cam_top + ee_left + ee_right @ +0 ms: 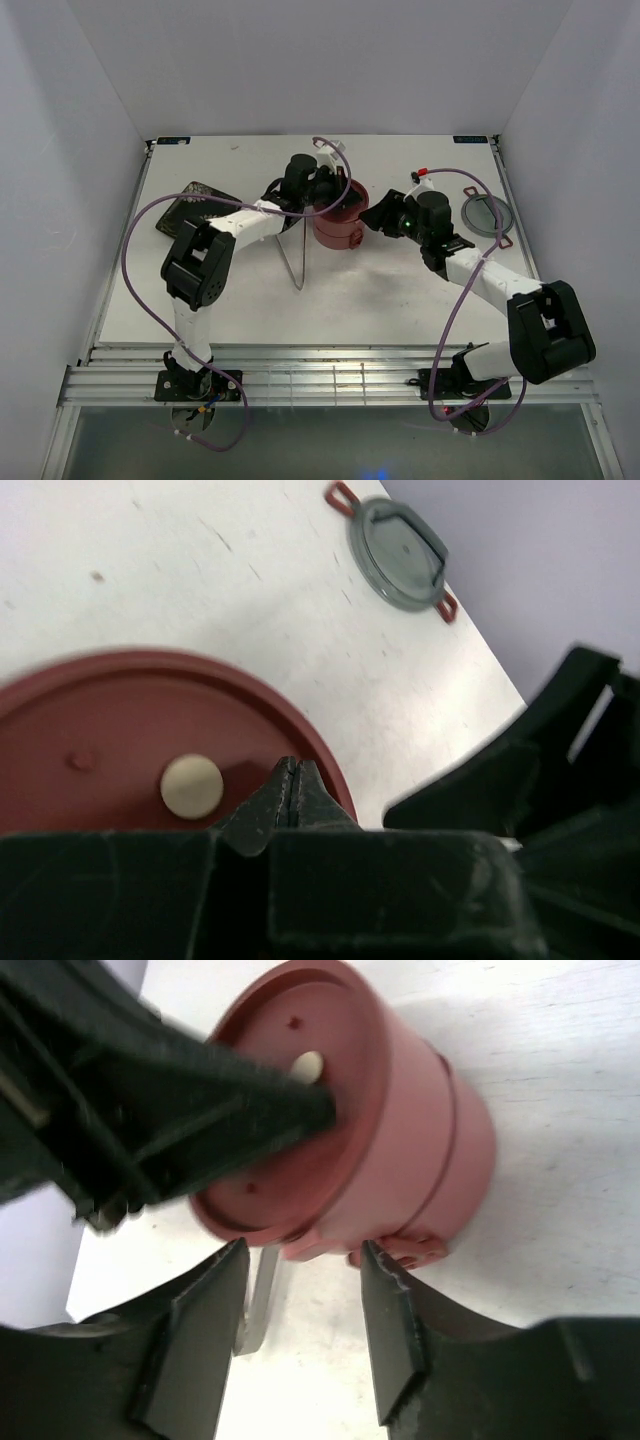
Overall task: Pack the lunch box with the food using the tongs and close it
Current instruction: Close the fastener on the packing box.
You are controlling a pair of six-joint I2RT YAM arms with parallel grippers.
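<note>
Closing box (pixel 400 1130): left gripper (pixel 290 780) shut empty at lid (pixel 120 710), right gripper (pixel 305 1255) open alongside; next probably fastening side latches

lunch box (pixel 338 232): under left hand (pixel 324 194); right hand (pixel 379 216) just beside | tongs (pixel 300 276): lying to its left

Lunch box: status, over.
Left gripper shut, tips over flat lid of round dusty-red lunch box, closed. Right gripper open, empty, beside box. Thin silver tongs lie loose left of box.
</note>
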